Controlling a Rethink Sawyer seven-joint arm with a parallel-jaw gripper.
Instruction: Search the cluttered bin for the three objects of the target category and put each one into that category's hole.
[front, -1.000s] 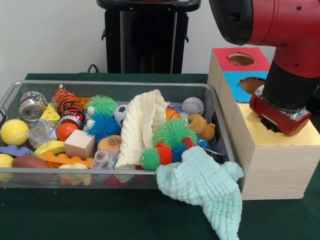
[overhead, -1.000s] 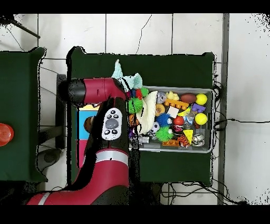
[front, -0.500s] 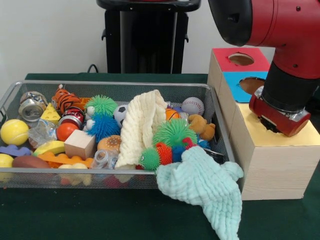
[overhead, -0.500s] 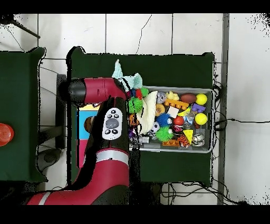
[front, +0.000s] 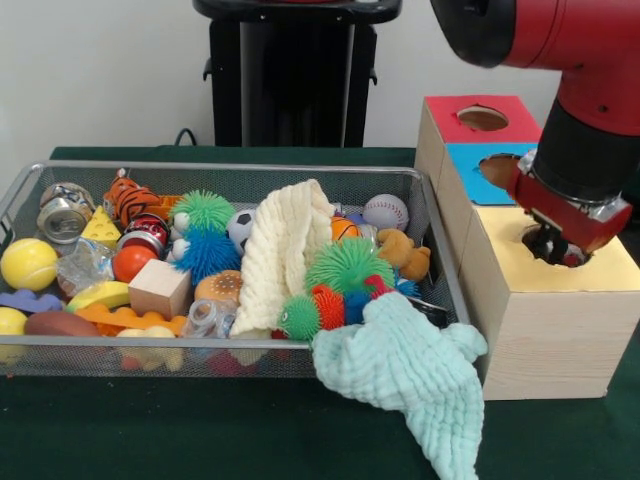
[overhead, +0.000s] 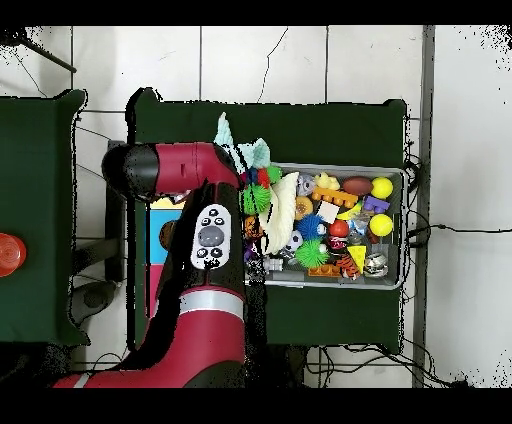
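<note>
On the green table (front: 200, 430) stands a wire bin (front: 230, 175) full of toys, and just beside it a wooden box (front: 545, 330) with three coloured tops: red (front: 480, 120), blue (front: 480, 165) and yellow (front: 600, 265), each with a round hole. The red and black arm (front: 590, 110) comes down over the box, and its gripper (front: 553, 245) sits at the hole (front: 545, 248) in the yellow top; its fingers are closed, but whether they hold anything I cannot tell. From above, the arm (overhead: 200, 290) hides much of the box.

A pale green cloth (front: 410, 375) hangs over the bin's front rim and down onto the table. A cream knitted cloth (front: 285, 250) lies across the middle of the bin. Around them lie spiky rubber balls: a green one (front: 348, 265), a teal one (front: 203, 210), a blue one (front: 208, 252) and a small green and orange one (front: 310, 312). Which category is wanted cannot be told. Also in the bin are a wooden block (front: 160, 288), a yellow ball (front: 28, 264), a tin can (front: 62, 215), a brown teddy (front: 405, 252), a baseball (front: 386, 211), a small football (front: 240, 228) and a wedge of toy cheese (front: 101, 229).
</note>
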